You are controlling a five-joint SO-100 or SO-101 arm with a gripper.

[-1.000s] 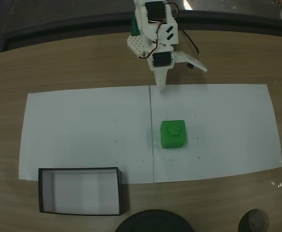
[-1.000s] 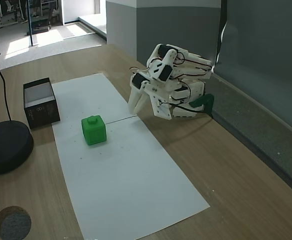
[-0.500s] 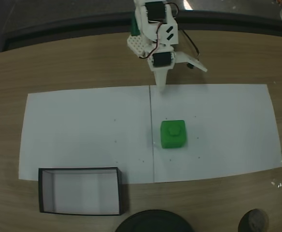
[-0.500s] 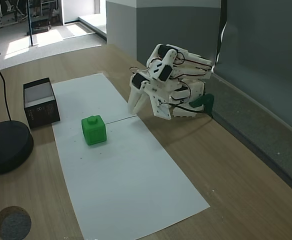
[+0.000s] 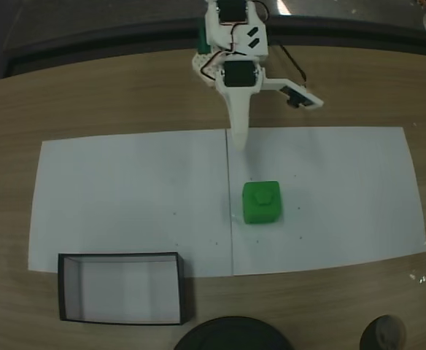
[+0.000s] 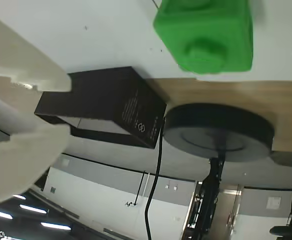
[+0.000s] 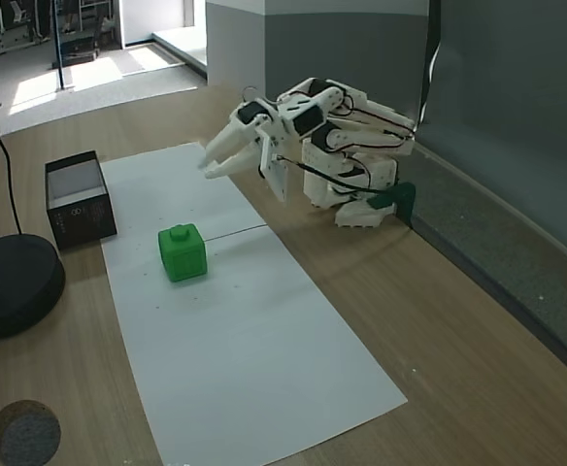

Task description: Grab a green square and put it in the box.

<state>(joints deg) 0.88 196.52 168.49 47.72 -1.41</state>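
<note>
The green square [image 5: 261,202] sits on the white paper, right of its centre line; it is also in another fixed view [image 7: 183,251] and at the top of the wrist view [image 6: 206,32]. The box [image 5: 122,288], black-walled with a white floor, stands at the paper's near left corner and shows again as the box [image 7: 78,197] and the box [image 6: 106,107]. My white gripper [image 5: 275,120] hangs above the paper's far edge, well short of the block, open with nothing in it. It also appears in another fixed view [image 7: 241,180] and in the wrist view [image 6: 61,107].
White paper [image 5: 125,189] covers the middle of the wooden table. A black round disc [image 5: 231,334] with a cable stands at the near edge beside the box, seen too as the disc [image 7: 12,286]. A small dark round object [image 5: 384,334] lies near the front right.
The arm has lifted and stretched forward from its folded pose, so the gripper now points out over the paper toward the block. Block and box have not moved.
</note>
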